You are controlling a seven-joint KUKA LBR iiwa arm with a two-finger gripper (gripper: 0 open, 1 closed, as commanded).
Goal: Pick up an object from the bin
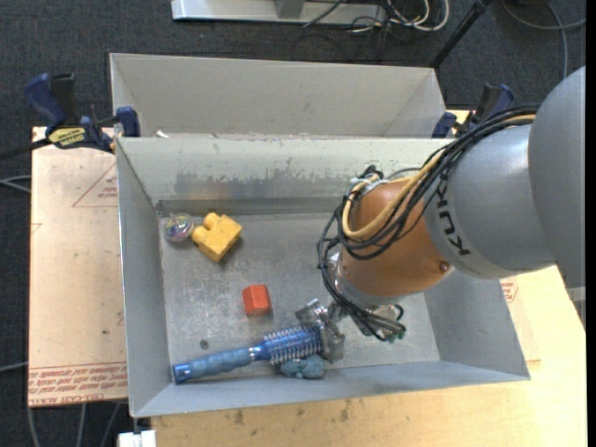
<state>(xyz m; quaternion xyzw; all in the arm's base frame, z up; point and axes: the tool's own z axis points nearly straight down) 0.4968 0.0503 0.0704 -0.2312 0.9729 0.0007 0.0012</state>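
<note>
My gripper (323,331) is low in the bin's front middle, its metal fingers right at the bristle head of a blue hairbrush (244,356). The brush lies along the front wall, handle pointing left. A small blue-grey lump (301,370) lies just under the brush head, below the fingers. An orange-red block (256,299) sits a little to the left of the gripper. From this angle I cannot make out whether the fingers are round the brush head.
A yellow toy brick (217,236) and a small shiny round thing (177,228) lie at the back left of the bin floor. The arm and its orange cover hang over the right half of the bin.
</note>
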